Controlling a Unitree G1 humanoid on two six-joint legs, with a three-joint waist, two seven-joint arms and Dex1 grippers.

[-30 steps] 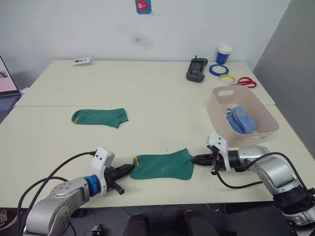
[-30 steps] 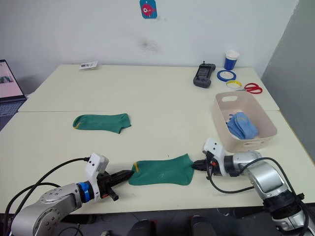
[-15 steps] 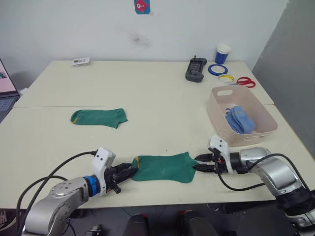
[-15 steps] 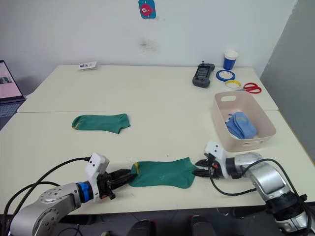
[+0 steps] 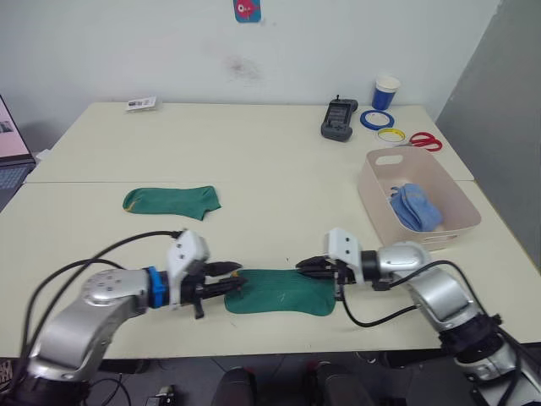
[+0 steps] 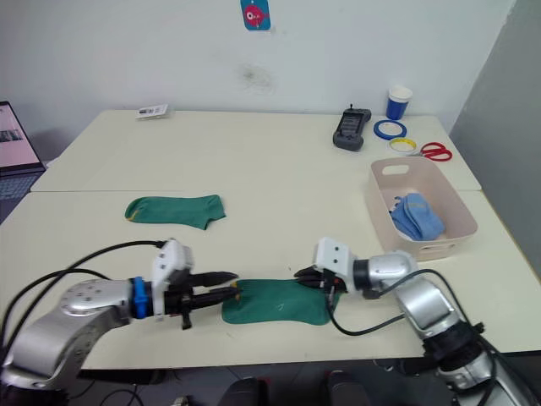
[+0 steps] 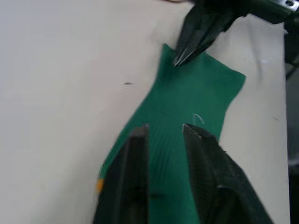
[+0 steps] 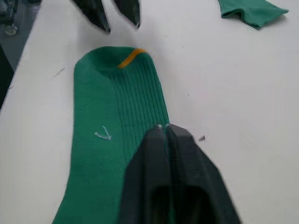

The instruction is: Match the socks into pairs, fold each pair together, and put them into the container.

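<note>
Two green socks lie apart: near sock point(image 5: 279, 292) at my 6 o'clock, its mate point(image 5: 172, 201) toward 10. Right gripper point(image 8: 163, 129) is pressed together over the sock's far edge, left gripper point(image 7: 164, 128) spread above the toe; I should pinch both ends evenly before carrying it.

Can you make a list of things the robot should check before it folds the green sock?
1. Near green sock lies flat on the table: ok.
2. Right pincer shut on the near green sock's edge: ok.
3. Left pincer gripping the sock's yellow-marked end: not ok, it is open.
4. Other green sock laid with it to make a pair: not ok, it lies apart.
5. Container has room beside the blue socks: ok.
</note>
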